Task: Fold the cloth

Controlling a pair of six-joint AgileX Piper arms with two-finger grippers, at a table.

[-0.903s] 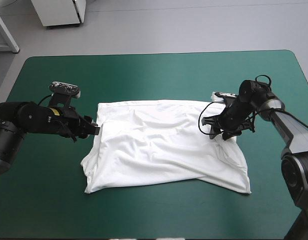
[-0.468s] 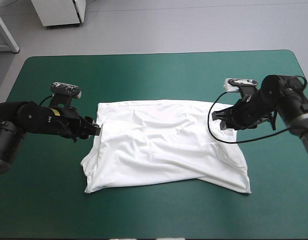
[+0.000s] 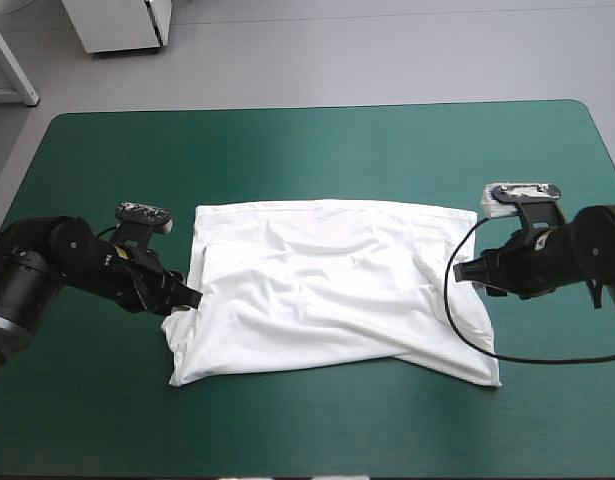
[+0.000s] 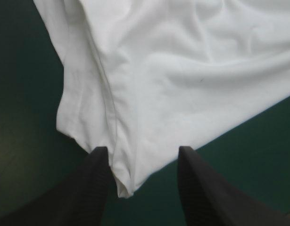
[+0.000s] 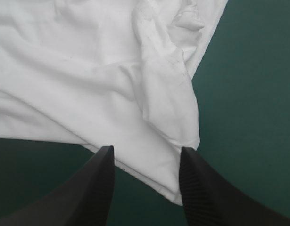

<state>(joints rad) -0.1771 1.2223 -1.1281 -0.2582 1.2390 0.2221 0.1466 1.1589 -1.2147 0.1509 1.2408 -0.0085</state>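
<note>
Count: one T-shirt [image 3: 327, 285], spread flat mid-table. Two units, left gripper [image 4: 140, 153] and right gripper [image 5: 145, 150], fingers spread, hover above opposite shirt edges. Exposed teal-green cover [image 3: 307, 150] all round.

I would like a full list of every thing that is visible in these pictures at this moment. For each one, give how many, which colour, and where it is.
white short-sleeved cloth T-shirt: 1, white, spread flat and wrinkled on the middle of the table.
teal-green table cover: 1, teal-green, over the whole table top, under the T-shirt.
left gripper: 1, black fingers, open, at the T-shirt's left edge, a corner of the cloth well below its fingers.
right gripper: 1, black fingers, open, at the T-shirt's right edge, the cloth's edge well below its fingers.
</note>
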